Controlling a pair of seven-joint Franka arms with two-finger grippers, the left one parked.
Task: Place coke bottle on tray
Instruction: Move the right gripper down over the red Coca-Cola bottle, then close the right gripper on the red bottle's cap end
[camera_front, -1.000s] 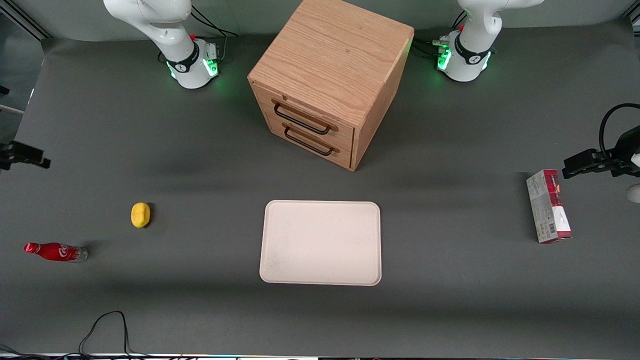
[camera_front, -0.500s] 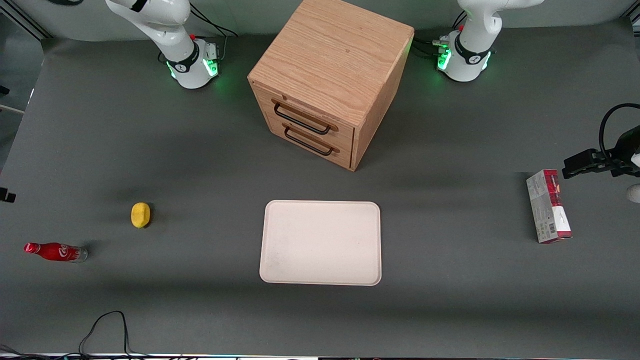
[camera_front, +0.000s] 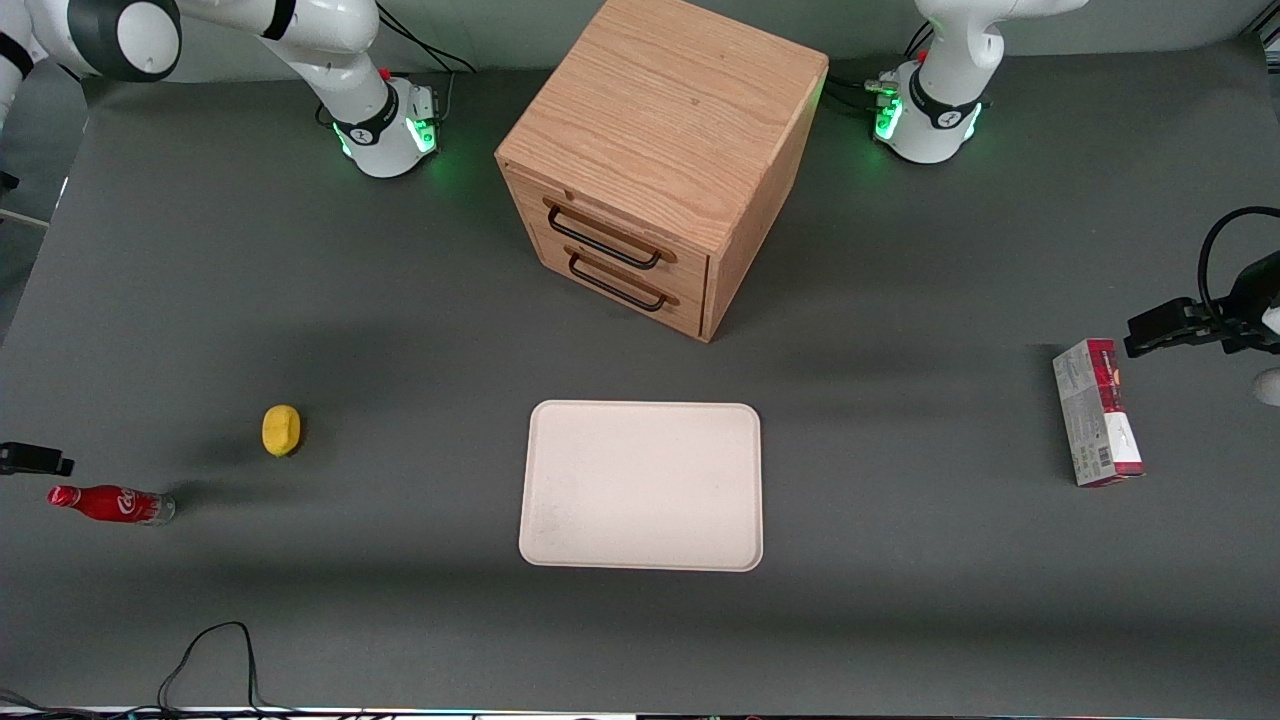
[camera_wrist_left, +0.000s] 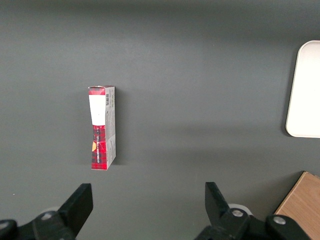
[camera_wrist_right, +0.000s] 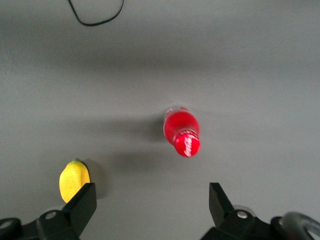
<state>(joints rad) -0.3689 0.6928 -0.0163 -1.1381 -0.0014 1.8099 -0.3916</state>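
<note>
The coke bottle (camera_front: 110, 503) is small and red with a red cap. It stands upright on the dark table at the working arm's end, near the front edge. In the right wrist view I look down on the bottle's cap (camera_wrist_right: 186, 142). My right gripper (camera_wrist_right: 151, 205) is open and empty, high above the table. In the front view only a black part of the gripper (camera_front: 35, 460) shows, just farther from the camera than the bottle. The cream-white tray (camera_front: 640, 485) lies flat mid-table and holds nothing.
A yellow lump (camera_front: 281, 429) lies beside the bottle, toward the tray; it also shows by one fingertip (camera_wrist_right: 74, 180). A wooden drawer cabinet (camera_front: 660, 150) stands farther back than the tray. A red-and-grey carton (camera_front: 1096, 412) lies at the parked arm's end. A black cable (camera_front: 205, 650) loops at the front edge.
My right gripper has moved nearer to the front camera and down. The arm's upper joint has come into view. The bottle and tray have not moved.
</note>
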